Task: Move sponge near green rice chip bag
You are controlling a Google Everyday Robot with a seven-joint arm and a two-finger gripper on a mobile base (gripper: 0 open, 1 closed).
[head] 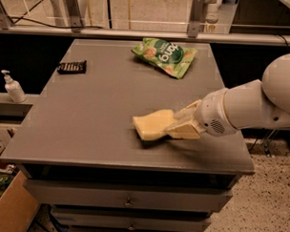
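1. Two pale fingers of the gripper (172,123) are closed on the right end of the sponge (152,124), one at the back and one at the front. That leaves most of the block sticking out to the left, free of the white arm (250,107).
2. The sponge sits low over the front right part of the tabletop (97,102). Whether it touches the surface or hangs just above it cannot be told.
3. The green rice chip bag (164,56) lies flat near the back edge, well apart from the sponge, so the carry toward it seems barely begun.
4. The sponge is a soft, matte foam block with curved sides, likely to squash under the grip.
5. The bag is glossy, crinkled film with white lettering.
6. A black ridged bar (72,66) lies at the back left, clear of the path. A pump bottle (12,87) stands off the tabletop on the left.
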